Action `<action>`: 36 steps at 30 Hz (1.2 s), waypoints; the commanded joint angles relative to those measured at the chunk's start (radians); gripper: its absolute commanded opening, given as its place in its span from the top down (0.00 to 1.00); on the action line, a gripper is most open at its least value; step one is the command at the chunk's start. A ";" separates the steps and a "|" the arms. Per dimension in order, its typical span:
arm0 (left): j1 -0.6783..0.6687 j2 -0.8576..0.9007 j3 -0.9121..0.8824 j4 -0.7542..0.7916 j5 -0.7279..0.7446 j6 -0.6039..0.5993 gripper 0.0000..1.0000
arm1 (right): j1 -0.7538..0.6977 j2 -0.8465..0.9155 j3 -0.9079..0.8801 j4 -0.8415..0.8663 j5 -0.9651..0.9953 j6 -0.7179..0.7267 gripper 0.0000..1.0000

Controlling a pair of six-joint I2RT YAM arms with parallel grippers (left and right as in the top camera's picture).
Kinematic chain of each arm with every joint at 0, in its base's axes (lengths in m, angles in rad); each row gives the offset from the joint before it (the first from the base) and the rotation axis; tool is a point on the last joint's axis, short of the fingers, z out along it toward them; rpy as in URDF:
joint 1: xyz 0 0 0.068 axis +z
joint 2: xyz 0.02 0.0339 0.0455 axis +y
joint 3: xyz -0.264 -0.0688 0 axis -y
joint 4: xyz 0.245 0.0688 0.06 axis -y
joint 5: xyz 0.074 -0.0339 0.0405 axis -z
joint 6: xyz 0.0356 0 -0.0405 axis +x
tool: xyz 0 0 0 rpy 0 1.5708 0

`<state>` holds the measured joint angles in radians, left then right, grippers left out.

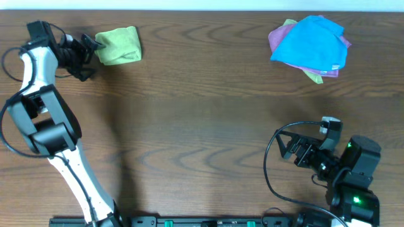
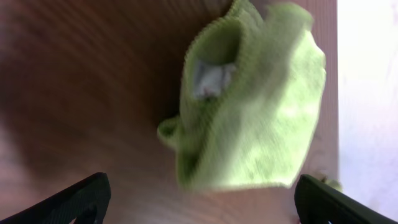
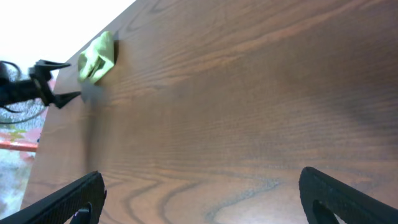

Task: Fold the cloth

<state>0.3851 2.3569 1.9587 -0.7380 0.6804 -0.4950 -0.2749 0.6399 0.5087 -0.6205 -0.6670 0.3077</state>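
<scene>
The light olive-green cloth [image 1: 118, 45] lies bunched and folded over at the far left of the table, near the back edge. In the left wrist view the cloth [image 2: 255, 106] fills the upper middle, with a white label showing in a fold. My left gripper [image 1: 88, 55] is open and empty, just left of the cloth, its fingers [image 2: 199, 202] apart from it. My right gripper [image 1: 291, 150] is open and empty over bare wood at the front right [image 3: 202, 196]. The right wrist view shows the cloth [image 3: 96, 59] far off.
A pile with a bright blue cloth [image 1: 312, 41] on top of a purple cloth [image 1: 276, 38] and another green one lies at the back right. The table's back edge [image 1: 202, 11] runs close behind both cloth spots.
</scene>
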 commanded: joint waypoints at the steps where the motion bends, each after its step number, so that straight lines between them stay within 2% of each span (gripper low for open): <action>1: 0.001 -0.090 0.023 -0.054 -0.089 0.109 0.04 | -0.007 -0.006 -0.002 -0.001 -0.018 0.014 0.01; 7: -0.028 -0.207 0.023 -0.148 -0.105 0.173 0.04 | -0.007 -0.006 -0.002 -0.001 -0.018 0.014 0.01; 13: -0.129 -0.324 0.023 -0.287 -0.282 0.267 0.04 | -0.007 -0.006 -0.002 -0.001 -0.018 0.014 0.01; 18: -0.254 -0.395 0.023 -0.344 -0.334 0.271 0.04 | -0.007 -0.006 -0.002 -0.001 -0.017 0.014 0.01; 22: -0.299 -0.418 0.023 -0.341 -0.391 0.181 0.04 | -0.007 -0.006 -0.002 -0.001 -0.018 0.014 0.01; 23: -0.303 -0.418 0.023 -0.329 -0.399 0.181 0.00 | -0.007 -0.006 -0.002 -0.001 -0.018 0.014 0.01; 24: -0.303 -0.418 0.023 -0.338 -0.396 0.180 0.04 | -0.007 -0.006 -0.002 -0.001 -0.018 0.014 0.01; 28: -0.311 -0.418 0.023 -0.414 -0.428 0.189 0.04 | -0.007 -0.006 -0.002 -0.001 -0.018 0.014 0.01; 32: -0.333 -0.418 0.011 -0.494 -0.471 0.249 0.04 | -0.007 -0.006 -0.002 -0.001 -0.018 0.014 0.01; 36: -0.358 -0.418 -0.077 -0.509 -0.508 0.264 0.04 | -0.007 -0.006 -0.002 -0.001 -0.018 0.014 0.01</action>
<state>0.0425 1.9602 1.9434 -1.2480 0.2207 -0.2638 -0.2749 0.6395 0.5087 -0.6205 -0.6670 0.3077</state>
